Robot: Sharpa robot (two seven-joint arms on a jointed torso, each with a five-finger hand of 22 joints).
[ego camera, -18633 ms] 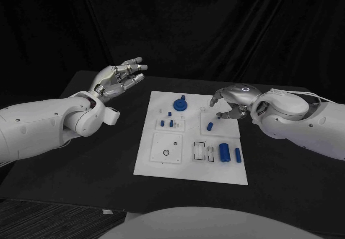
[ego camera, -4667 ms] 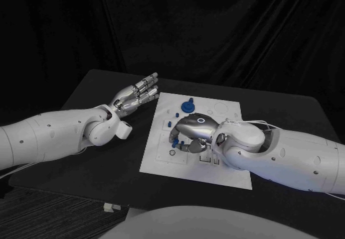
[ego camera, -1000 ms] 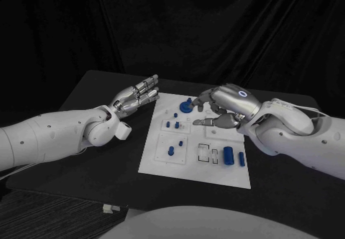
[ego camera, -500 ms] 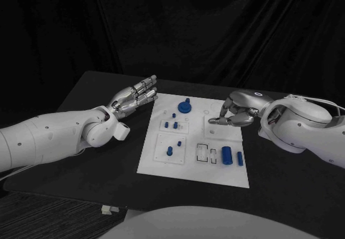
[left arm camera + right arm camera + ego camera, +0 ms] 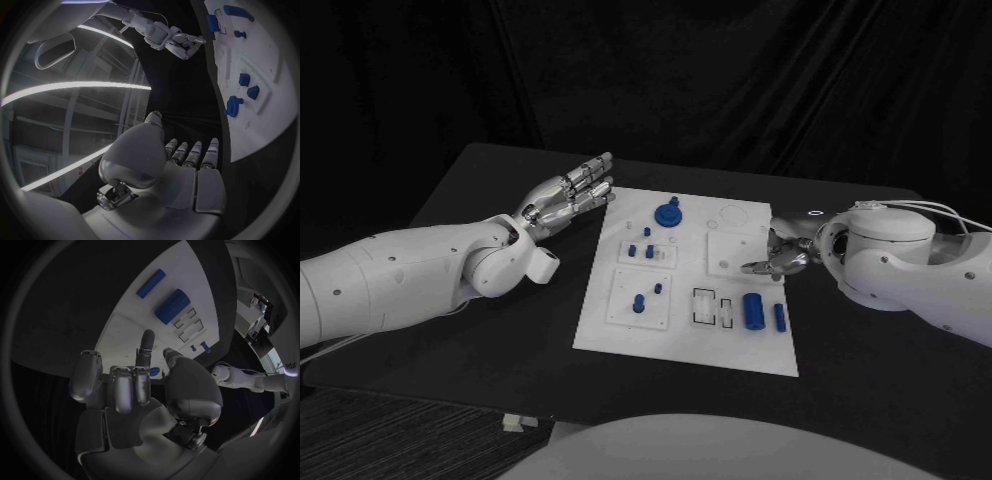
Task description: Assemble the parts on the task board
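Note:
The white task board [image 5: 678, 325] lies mid-table. On it stand a blue knob [image 5: 668, 213], small blue pegs [image 5: 643, 250] and two pegs [image 5: 640, 303] in the near-left plate. A blue cylinder [image 5: 753, 310] and a blue bar [image 5: 779, 318] lie near its right edge. My right hand [image 5: 783, 255] hovers at the board's right edge. Most of its fingers are curled in, and I see nothing held [image 5: 134, 390]. My left hand [image 5: 567, 195] is raised off the board's far-left corner, fingers straight and apart, empty [image 5: 181, 165].
Empty rectangular slots [image 5: 711, 306] sit left of the cylinder. A bare square plate [image 5: 737, 250] is beside my right hand. The black table [image 5: 488, 330] has room on both sides of the board. My right hand [image 5: 181, 44] also appears in the left wrist view.
My right hand has drawn back from over the board's middle to its right edge and risen, fingers still curled. The left hand has stayed put. The parts have not moved in the last second.

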